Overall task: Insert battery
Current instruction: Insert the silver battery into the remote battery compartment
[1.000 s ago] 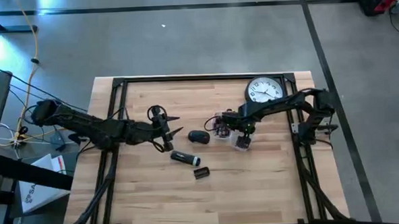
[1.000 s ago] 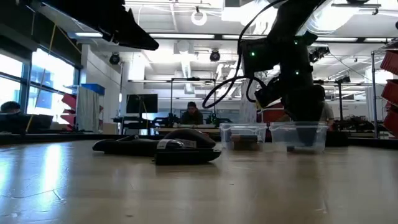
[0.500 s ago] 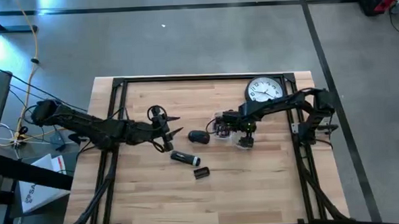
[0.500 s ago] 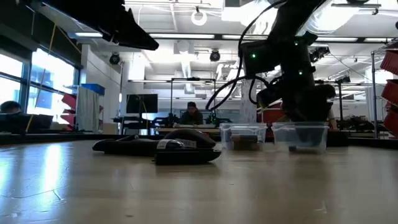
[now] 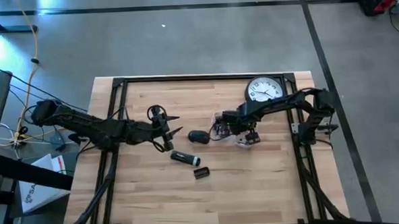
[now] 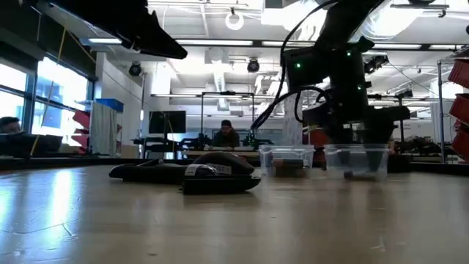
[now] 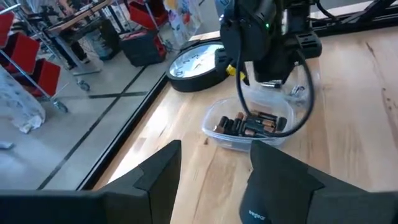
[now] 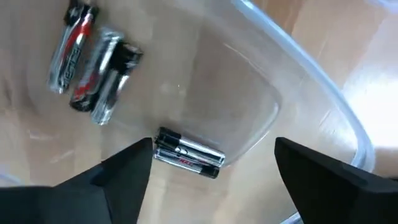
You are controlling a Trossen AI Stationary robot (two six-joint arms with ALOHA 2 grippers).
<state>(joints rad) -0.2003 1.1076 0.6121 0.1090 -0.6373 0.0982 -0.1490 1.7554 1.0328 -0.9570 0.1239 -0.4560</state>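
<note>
Batteries (image 8: 186, 155) lie loose in a clear tub (image 8: 311, 68) just right of the tabletop's middle; right gripper (image 8: 211, 180) hovers over them, fingers apart, holding nothing. Left gripper (image 7: 211, 180) waits open mid-tabletop. Insertion seems unstarted.

A grey concrete floor (image 5: 203, 37) with dark tape lines surrounds the pale wooden tabletop (image 5: 149, 188); bright windows (image 6: 55, 103) and ceiling strip lights (image 6: 212, 42) illuminate the workshop.

One camera hangs overhead, facing straight down on the bench (image 5: 269, 170). Another sits at bench level, looking across it. Both share the clear tubs (image 5: 244, 138), at three o'clock.
</note>
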